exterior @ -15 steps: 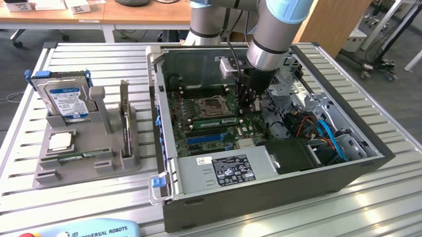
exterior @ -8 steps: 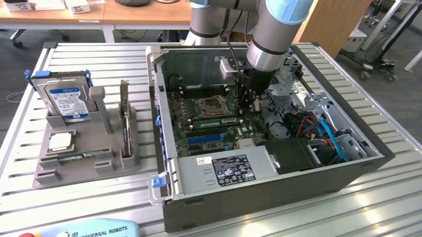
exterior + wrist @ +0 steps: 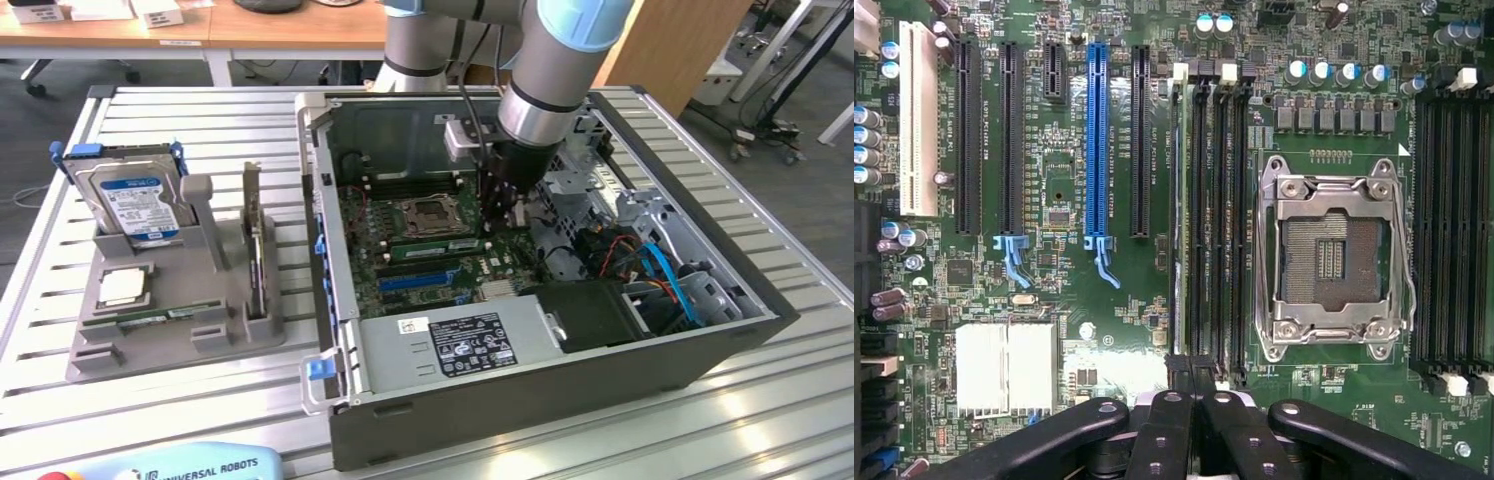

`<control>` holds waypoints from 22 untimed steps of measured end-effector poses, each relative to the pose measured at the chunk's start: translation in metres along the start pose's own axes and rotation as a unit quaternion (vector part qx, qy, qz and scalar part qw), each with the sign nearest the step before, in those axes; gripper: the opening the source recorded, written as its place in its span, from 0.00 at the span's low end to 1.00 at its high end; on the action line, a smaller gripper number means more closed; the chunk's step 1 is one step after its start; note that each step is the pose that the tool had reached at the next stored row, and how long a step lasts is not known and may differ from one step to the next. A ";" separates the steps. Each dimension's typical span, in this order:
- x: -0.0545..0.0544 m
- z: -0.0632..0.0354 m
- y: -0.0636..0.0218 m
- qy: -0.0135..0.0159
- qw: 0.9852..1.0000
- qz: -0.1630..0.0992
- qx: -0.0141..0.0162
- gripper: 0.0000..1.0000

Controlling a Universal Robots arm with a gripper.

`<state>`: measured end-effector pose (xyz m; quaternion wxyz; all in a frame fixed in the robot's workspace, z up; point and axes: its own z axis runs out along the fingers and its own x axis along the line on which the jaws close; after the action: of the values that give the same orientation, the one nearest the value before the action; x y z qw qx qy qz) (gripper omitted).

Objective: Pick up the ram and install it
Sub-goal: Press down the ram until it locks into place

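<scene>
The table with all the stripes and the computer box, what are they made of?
The table looks like bare metal, probably aluminium: pale silver slats with a dull shine. The computer box seems to be painted sheet metal: thin, flat, matte dark grey walls with folded edges, though its blue clips look plastic.

What I can't make out from here

My fingertips (image 3: 1192, 372) sit pressed together, hiding the near end of the memory slots (image 3: 1209, 200); my own linkage is cut off by the wrist view's edge. In the exterior view my arm (image 3: 541, 90) covers part of the motherboard (image 3: 414, 235), and the ram (image 3: 438, 245) there is too small to read. The white label (image 3: 461, 345) on the power supply is illegible.
</scene>
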<state>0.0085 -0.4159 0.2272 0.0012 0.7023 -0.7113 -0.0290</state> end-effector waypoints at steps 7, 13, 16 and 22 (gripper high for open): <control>0.000 0.0018 -0.0001 0.000 1.000 0.000 0.000 0.10; 0.000 0.0025 -0.0001 0.000 1.000 0.000 0.000 0.10; 0.000 0.0032 -0.0002 0.000 1.000 0.000 0.000 0.10; 0.000 0.0042 -0.0002 0.000 1.000 0.000 0.000 0.10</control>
<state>0.0084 -0.4159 0.2230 0.0013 0.7022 -0.7113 -0.0290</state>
